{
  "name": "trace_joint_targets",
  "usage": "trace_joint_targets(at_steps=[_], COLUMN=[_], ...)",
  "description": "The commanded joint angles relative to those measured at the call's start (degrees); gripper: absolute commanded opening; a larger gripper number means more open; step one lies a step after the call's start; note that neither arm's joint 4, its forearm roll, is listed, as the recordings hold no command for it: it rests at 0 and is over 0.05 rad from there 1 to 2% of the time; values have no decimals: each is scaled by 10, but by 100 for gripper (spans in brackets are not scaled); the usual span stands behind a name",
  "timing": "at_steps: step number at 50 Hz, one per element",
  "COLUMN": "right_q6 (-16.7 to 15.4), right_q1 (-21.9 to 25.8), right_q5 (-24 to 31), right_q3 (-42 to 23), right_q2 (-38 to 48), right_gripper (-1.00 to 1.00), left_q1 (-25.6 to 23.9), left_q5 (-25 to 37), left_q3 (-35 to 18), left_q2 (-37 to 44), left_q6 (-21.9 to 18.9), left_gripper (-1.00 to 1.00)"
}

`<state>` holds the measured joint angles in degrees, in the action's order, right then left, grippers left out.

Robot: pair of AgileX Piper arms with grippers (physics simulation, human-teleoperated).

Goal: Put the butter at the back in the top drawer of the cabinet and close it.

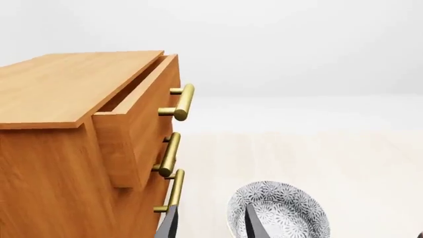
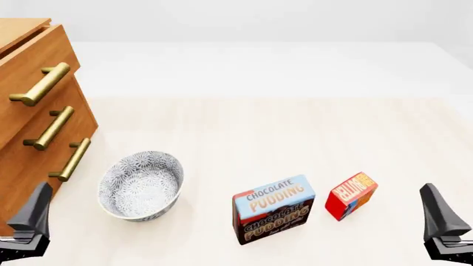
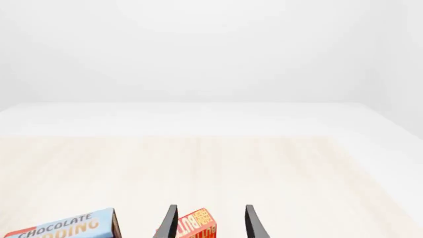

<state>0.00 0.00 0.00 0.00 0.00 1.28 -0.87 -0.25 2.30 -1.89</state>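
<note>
Where wood-grain cabinet (image 2: 30,127) stands, top drawer (image 1: 142,124) ajar — boxy red butter (image 2: 351,195).

Cabinet (image 2: 30,127) far left; bowl (image 2: 140,185) just right; pudding box (image 2: 273,209) further right; butter (image 2: 351,195) rightmost

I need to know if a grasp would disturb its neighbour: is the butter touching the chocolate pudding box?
Apart. The front view shows a strip of bare table between the butter and the chocolate pudding box.
</note>
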Motion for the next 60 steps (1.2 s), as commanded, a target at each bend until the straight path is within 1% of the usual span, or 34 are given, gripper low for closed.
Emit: trace_joint_targets(at_steps=[1, 8, 9, 11, 12, 13, 14, 15, 16, 17, 18, 20, 25, 26, 27, 28, 29, 30, 31, 32, 33, 34, 40, 41, 42, 43, 48, 51, 52, 54, 55, 57, 59, 60], right_q6=[0, 0, 0, 0, 0, 0, 0, 0, 0, 0, 0, 0, 0, 0, 0, 0, 0, 0, 0, 0, 0, 0, 0, 0, 0, 0, 0, 0, 0, 0, 0, 0, 0, 0], right_q1=[0, 0, 0, 0, 0, 0, 0, 0, 0, 0, 0, 0, 0, 0, 0, 0, 0, 0, 0, 0, 0, 0, 0, 0, 0, 0, 0, 0, 0, 0, 0, 0, 0, 0], right_q5=[0, 0, 0, 0, 0, 0, 0, 0, 0, 0, 0, 0, 0, 0, 0, 0, 0, 0, 0, 0, 0, 0, 0, 0, 0, 0, 0, 0, 0, 0, 0, 0, 0, 0], right_q3=[0, 0, 0, 0, 0, 0, 0, 0, 0, 0, 0, 0, 0, 0, 0, 0, 0, 0, 0, 0, 0, 0, 0, 0, 0, 0, 0, 0, 0, 0, 0, 0, 0, 0], right_q2=[0, 0, 0, 0, 0, 0, 0, 0, 0, 0, 0, 0, 0, 0, 0, 0, 0, 0, 0, 0, 0, 0, 0, 0, 0, 0, 0, 0, 0, 0, 0, 0, 0, 0], right_gripper=[100, 100, 100, 100, 100, 100, 100, 100, 100, 100, 100, 100, 100, 100, 100, 100, 100, 100, 100, 100, 100, 100, 100, 100, 100, 100, 100, 100, 100, 100, 100, 100, 100, 100], left_q1=[-9, -22, -22, -30, -31, -34, -32, -23, -34, -35, -31, -31, -30, -40, -53, -51, -51, -47, -47, -50, -50, -50, -47, -47, -47, -47, -46, -47, -48, -48, -40, -35, -34, -33], left_q5=[4, 3, 3, 4, 17, 153, 157, 150, 143, 148, 164, 174, 228, 232, 240, 247, 247, 256, 256, 258, 259, 260, 245, 245, 238, 237, 230, 231, 230, 230, 233, 233, 237, 232], left_q3=[-1, 0, 0, 1, -12, -159, -182, -187, -193, -198, -208, -216, -252, -257, -261, -264, -264, -274, -274, -281, -281, -281, -267, -267, -263, -262, -257, -270, -272, -272, -281, -283, -289, -283], left_q2=[-8, -8, -8, -14, -12, 2, 29, 56, 63, 60, 49, 47, 28, 29, 28, 21, 21, 27, 27, 33, 32, 34, 55, 55, 64, 64, 74, 90, 91, 91, 99, 99, 106, 105], left_q6=[-33, -77, -77, -96, -103, -123, -130, -138, -156, -163, -175, -180, -231, -236, -251, -263, -263, -276, -276, -290, -290, -299, -346, -346, -361, -361, -398, -404, -412, -412, -421, -440, -444, -462], left_gripper=[100, 100, 100, 100, 100, 100, 100, 100, 100, 100, 100, 100, 100, 100, 100, 100, 100, 100, 100, 100, 100, 100, 100, 100, 100, 100, 100, 100, 100, 100, 100, 100, 100, 100])
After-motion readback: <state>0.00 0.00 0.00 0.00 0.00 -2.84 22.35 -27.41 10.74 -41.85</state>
